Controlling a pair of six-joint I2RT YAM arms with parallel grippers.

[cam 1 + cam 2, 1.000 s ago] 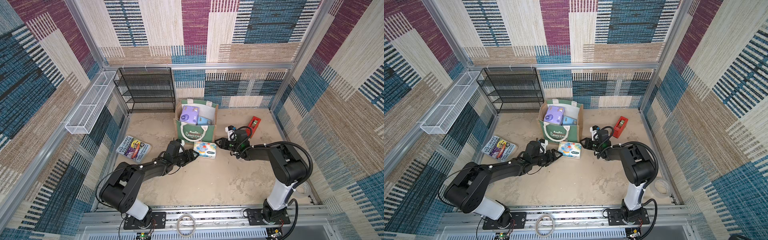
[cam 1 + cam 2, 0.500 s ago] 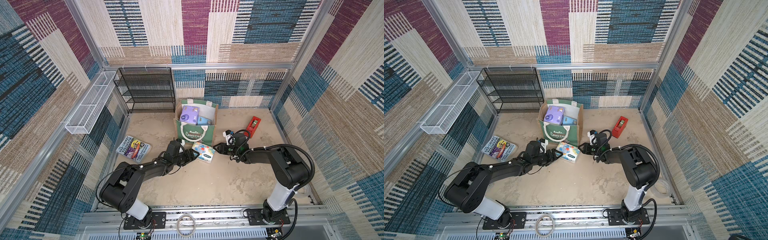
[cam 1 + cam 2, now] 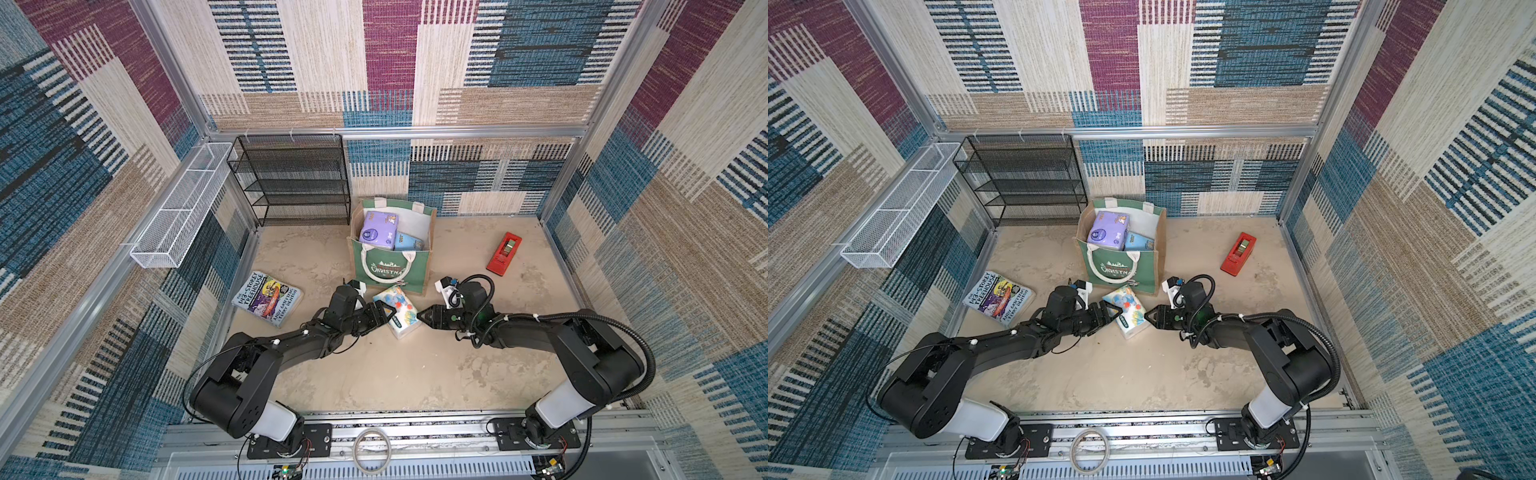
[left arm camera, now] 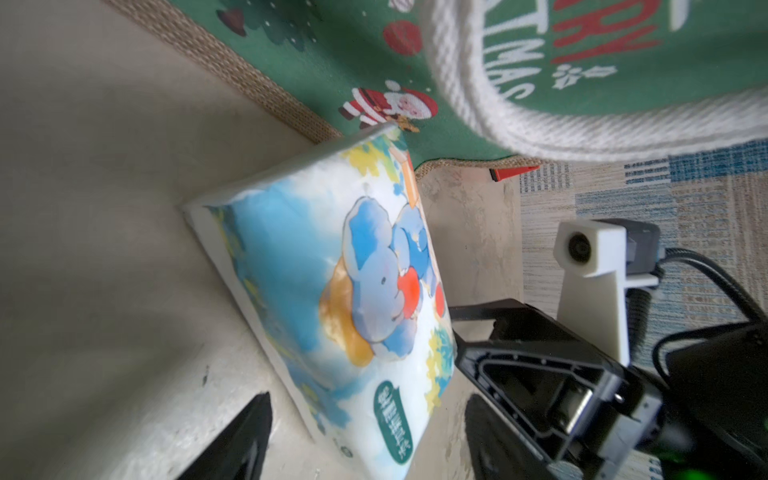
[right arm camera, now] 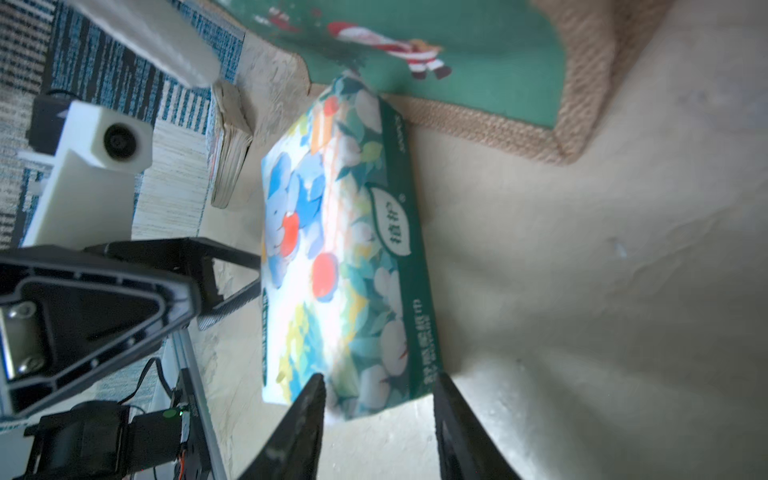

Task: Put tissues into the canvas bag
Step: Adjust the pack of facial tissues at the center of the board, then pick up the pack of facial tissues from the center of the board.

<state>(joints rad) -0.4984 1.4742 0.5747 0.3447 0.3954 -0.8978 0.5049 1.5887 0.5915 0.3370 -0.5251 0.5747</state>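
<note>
Working on the pickup of the elephant pack, not yet lifting it. Finding it flat on the tabletop, slantwise, just in front of the bag, with its far corner at the foot of the green front, touching or nearly so. Counting a lilac pack and a blue pack inside the bag already; seeing no other packs.

Bracketing the pack from two sides. Holding the left tool at one side, jaws wide apart, with the pack's end loose between them in the left wrist view. Setting the right tool at the opposite corner, jaws partly apart around that corner in the right wrist view; pinching or merely straddling, impossible to tell.

Judging the next move: needing one firm bite across the pack's thickness, then a lift clearing the bag's rim and the rope handle draped over the front, then a drop into the white-lined room beside the blue pack.

Minding the tool tips, near each other with only the pack between. Risking a shove against the bag by pushing further. Having open tabletop on the robot's side for drawing the pack back, with the book off to the left, the red oblong well apart on the right, and the black shelf behind.
</note>
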